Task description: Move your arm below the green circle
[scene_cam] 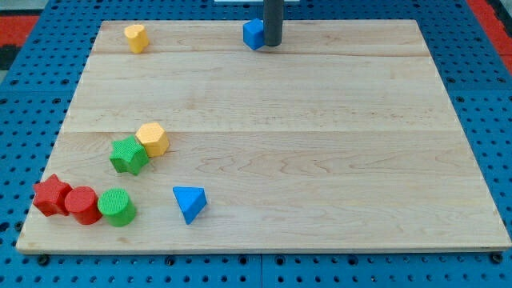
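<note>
The pale wooden board (264, 120) lies on a blue perforated table (32, 64), and the dark grey rod comes down at the view's top, my tip (273, 45) resting on the wood just to the right of a small blue block (254, 34), so close that I cannot tell if they touch. The rod has nothing to open or close and holds nothing. The green circle (118, 207), a short ribbed plastic cylinder, sits far away at the view's bottom left, touching a red cylinder (82, 205) which in turn touches a red star-shaped block (52, 194). It looks light, rigid and likely to slide easily on the smooth wood, so I judge a careless brush would scoot it; there is nothing to grasp here anyway, since the aim is only to stop in the narrow strip of board beneath it, near the bottom edge. Above it are a green star-like block (129, 154) pressed against a yellow hexagonal block (152, 139); a blue triangular block (190, 202) lies to its right, and a yellow block (136, 38) sits top left. The rod's upper part is cut off by the frame, the arm is unseen, and the top blue block is a cube.
</note>
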`<action>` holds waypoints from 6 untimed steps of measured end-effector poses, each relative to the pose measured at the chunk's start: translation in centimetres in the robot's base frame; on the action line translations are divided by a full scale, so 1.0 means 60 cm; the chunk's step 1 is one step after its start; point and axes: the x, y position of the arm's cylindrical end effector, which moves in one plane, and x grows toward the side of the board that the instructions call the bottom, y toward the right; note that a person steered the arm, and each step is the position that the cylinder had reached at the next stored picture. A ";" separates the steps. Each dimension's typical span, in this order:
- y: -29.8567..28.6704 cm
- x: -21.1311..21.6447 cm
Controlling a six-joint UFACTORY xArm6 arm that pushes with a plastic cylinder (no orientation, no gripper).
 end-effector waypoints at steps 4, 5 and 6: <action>0.032 0.250; 0.044 0.416; 0.015 0.581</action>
